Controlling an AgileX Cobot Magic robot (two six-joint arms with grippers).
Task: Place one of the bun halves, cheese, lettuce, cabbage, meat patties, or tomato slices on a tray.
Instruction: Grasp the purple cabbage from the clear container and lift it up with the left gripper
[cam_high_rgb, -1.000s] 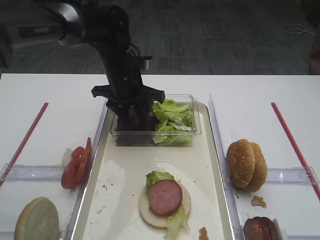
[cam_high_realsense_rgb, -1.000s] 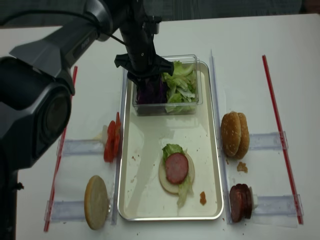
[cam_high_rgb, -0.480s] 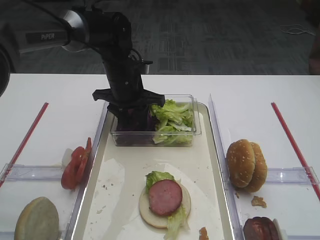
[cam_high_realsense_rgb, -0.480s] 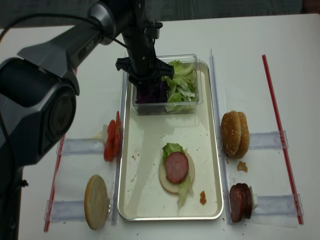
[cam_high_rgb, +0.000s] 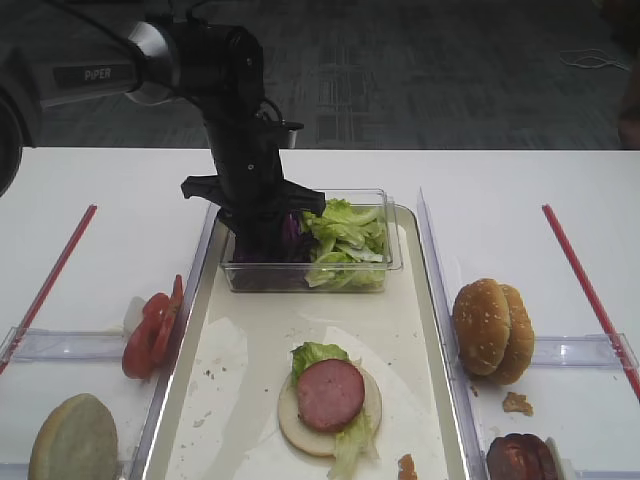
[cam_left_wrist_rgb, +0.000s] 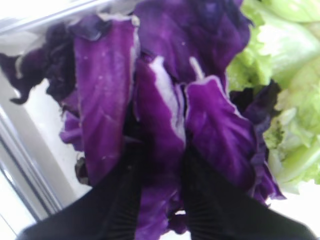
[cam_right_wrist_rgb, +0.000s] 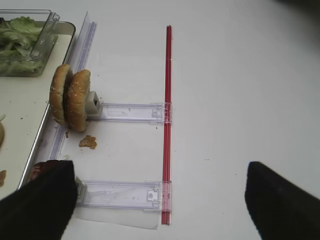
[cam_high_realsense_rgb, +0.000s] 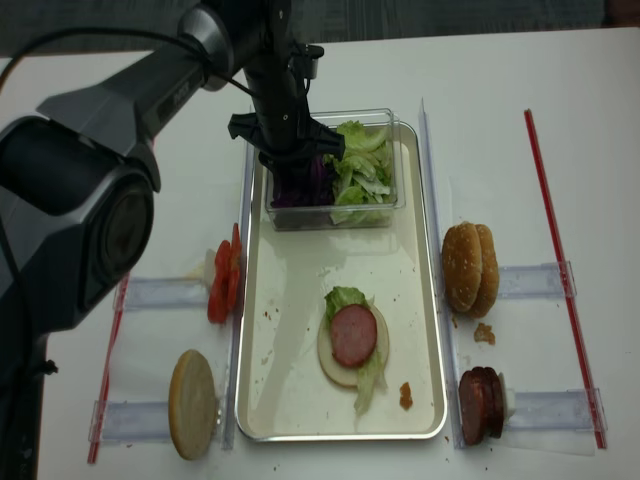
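Observation:
My left gripper (cam_high_rgb: 266, 232) reaches down into a clear plastic box (cam_high_rgb: 300, 276) at the far end of the cream tray (cam_high_rgb: 250, 330). In the left wrist view its two black fingers (cam_left_wrist_rgb: 125, 200) are drawn in on a strip of purple cabbage (cam_left_wrist_rgb: 160, 110), with the leaf pinched between them. Frilly lettuce (cam_high_rgb: 346, 236) fills the box's right half. On the tray's near part lies a bun half with lettuce and a pink meat patty (cam_high_rgb: 330, 393) on top. My right gripper (cam_right_wrist_rgb: 160, 200) hangs open over the table to the right, with nothing held.
Two bun halves (cam_high_rgb: 492, 330) stand on edge in a clear holder right of the tray, with a dark patty (cam_high_rgb: 520, 460) nearer. Tomato slices (cam_high_rgb: 150, 330) and another bun half (cam_high_rgb: 72, 440) sit to the left. Red strips (cam_high_rgb: 585, 280) lie near both table sides.
The left gripper's jaws have closed in on the purple cabbage inside the box, and the wrist has shifted slightly. Everything else is still.

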